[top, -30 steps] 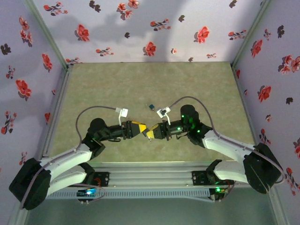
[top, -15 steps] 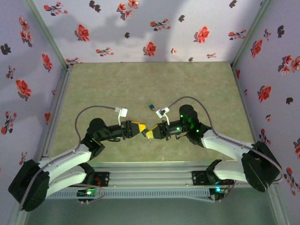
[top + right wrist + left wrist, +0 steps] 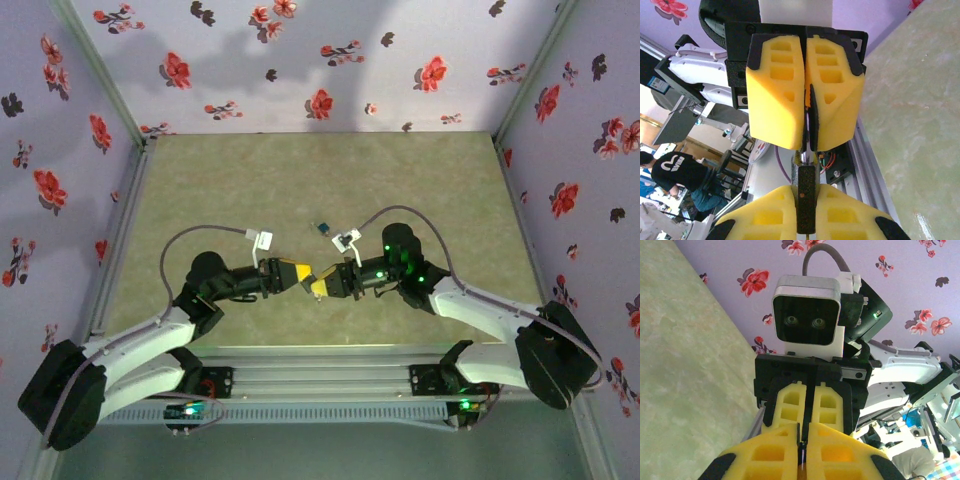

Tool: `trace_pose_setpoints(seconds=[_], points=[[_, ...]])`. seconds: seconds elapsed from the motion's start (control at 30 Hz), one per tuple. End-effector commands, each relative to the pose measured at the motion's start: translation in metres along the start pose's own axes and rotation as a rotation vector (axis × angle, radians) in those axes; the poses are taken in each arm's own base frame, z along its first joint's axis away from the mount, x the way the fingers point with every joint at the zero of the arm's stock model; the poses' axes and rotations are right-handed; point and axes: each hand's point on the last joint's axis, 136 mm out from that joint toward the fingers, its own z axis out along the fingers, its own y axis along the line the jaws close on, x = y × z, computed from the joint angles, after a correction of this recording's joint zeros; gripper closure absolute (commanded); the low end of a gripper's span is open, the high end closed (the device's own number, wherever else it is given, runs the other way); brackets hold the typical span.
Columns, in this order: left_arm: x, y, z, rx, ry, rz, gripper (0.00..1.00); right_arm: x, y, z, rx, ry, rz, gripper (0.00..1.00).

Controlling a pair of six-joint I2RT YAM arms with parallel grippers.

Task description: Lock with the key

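Closing in the last second, the left gripper (image 3: 806, 144) now pinches its 2 yellow pads (image 3: 775, 100) on the flat black head of the key (image 3: 811, 117). The right gripper (image 3: 322, 288) stays clamped on the slim dark padlock (image 3: 806, 200), a silver stub joining both, above the near middle of the table (image 3: 300, 180). Letting go with the right gripper seems next.

The pale green table (image 3: 200, 190) carries one small dark bluish object (image 3: 323, 228), which lies directly on it slightly above the centre of the frame.
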Motion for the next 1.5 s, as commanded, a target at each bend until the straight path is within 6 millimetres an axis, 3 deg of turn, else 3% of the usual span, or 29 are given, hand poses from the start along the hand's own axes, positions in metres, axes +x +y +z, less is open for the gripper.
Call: trace_pose_setpoints(seconds=[0.0, 0.27, 0.43, 0.9, 1.03, 1.3, 1.4, 1.47], points=[[-0.005, -0.015, 0.002, 0.049, -0.004, 0.042, 1.00, -0.014, 0.005, 0.002, 0.005, -0.030, -0.055, 1.00], [-0.008, 0.005, 0.001, -0.039, -0.049, 0.022, 1.00, -0.014, 0.001, 0.000, 0.026, -0.034, -0.066, 1.00], [-0.015, 0.015, 0.000, -0.088, -0.091, 0.010, 1.00, -0.014, 0.004, -0.003, 0.030, -0.041, -0.082, 0.82], [-0.033, 0.049, -0.015, -0.201, -0.211, -0.071, 1.00, -0.015, -0.005, -0.010, 0.107, -0.061, -0.103, 0.45], [-0.040, 0.060, -0.018, -0.226, -0.251, -0.105, 1.00, -0.016, -0.009, -0.014, 0.148, -0.081, -0.108, 0.38], [-0.050, 0.075, -0.012, -0.214, -0.300, -0.157, 1.00, -0.025, -0.034, -0.026, 0.276, -0.147, -0.073, 0.34], [-0.057, 0.077, -0.010, -0.188, -0.336, -0.175, 1.00, -0.029, -0.041, -0.031, 0.298, -0.169, -0.041, 0.38], [-0.050, 0.088, -0.011, -0.195, -0.342, -0.209, 1.00, -0.031, -0.044, -0.035, 0.308, -0.184, -0.024, 0.40]])
